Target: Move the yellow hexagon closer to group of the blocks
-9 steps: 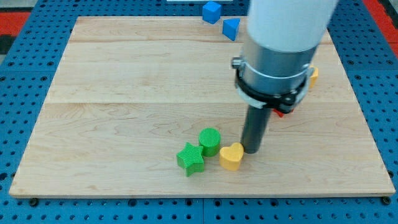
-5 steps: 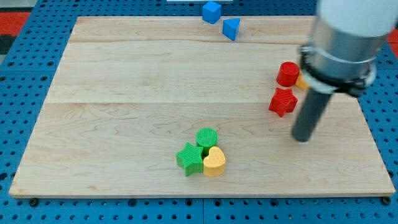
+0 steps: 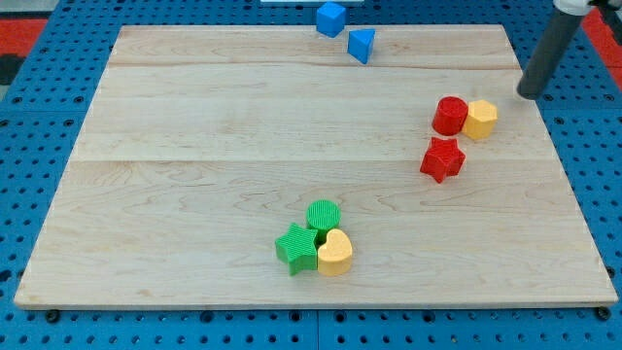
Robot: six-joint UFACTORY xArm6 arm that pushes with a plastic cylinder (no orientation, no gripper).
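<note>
The yellow hexagon (image 3: 480,119) lies at the view's right, touching a red cylinder (image 3: 450,116) on its left. A red star (image 3: 442,158) lies just below them. My tip (image 3: 530,94) stands up and to the right of the yellow hexagon, a short gap away, near the board's right edge. A group of three blocks sits near the view's bottom centre: a green cylinder (image 3: 324,216), a green star (image 3: 297,249) and a yellow heart (image 3: 335,253), all touching.
A blue cube (image 3: 330,18) and a blue triangular block (image 3: 362,44) lie at the board's top edge. The wooden board (image 3: 194,146) rests on a blue pegboard surface.
My tip has moved from beside the yellow heart at the bottom centre to the upper right, beyond the yellow hexagon. The yellow heart was pushed left against the green blocks.
</note>
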